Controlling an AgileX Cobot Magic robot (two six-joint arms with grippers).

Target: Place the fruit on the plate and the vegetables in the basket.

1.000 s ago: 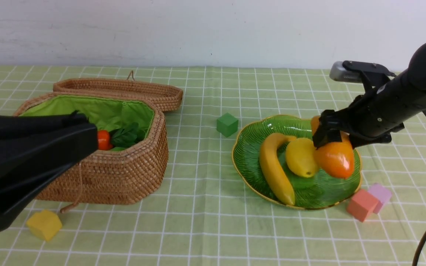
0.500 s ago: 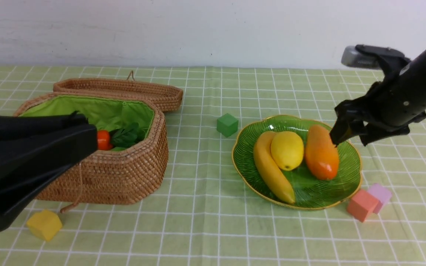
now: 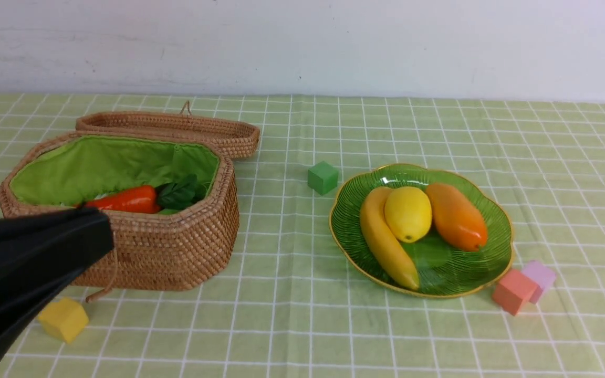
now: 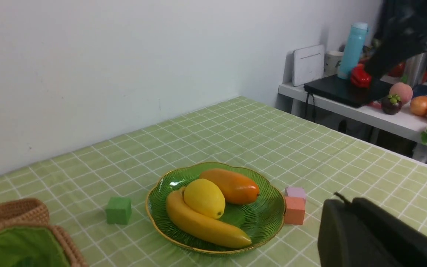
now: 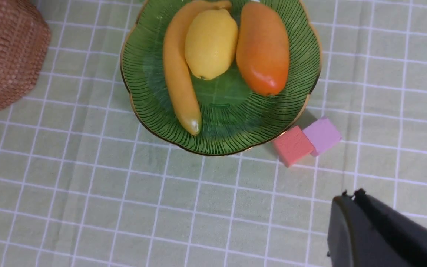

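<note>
The banana (image 3: 386, 241), lemon (image 3: 407, 212) and mango (image 3: 457, 215) lie side by side on the green plate (image 3: 455, 275); they also show in the right wrist view, where the mango (image 5: 262, 48) is free of any gripper. The orange carrot (image 3: 124, 199) with its green leaves lies inside the open basket (image 3: 176, 247). The eggplant and gourd are hidden. My left gripper (image 3: 104, 231) is shut and empty, held high in front of the basket's left part. My right gripper (image 5: 348, 194) is shut and empty, held above the cloth on the near side of the plate; it is out of the front view.
A green cube (image 3: 323, 177) sits between basket and plate. A salmon cube (image 3: 514, 291) and a lilac cube (image 3: 540, 277) touch the plate's near right rim. A yellow cube (image 3: 63, 318) lies in front of the basket. The basket lid (image 3: 176, 128) lies open behind it.
My right gripper let go of the mango, which now lies on the plate, and withdrew out of the front view. My left gripper dropped lower, uncovering the carrot.
</note>
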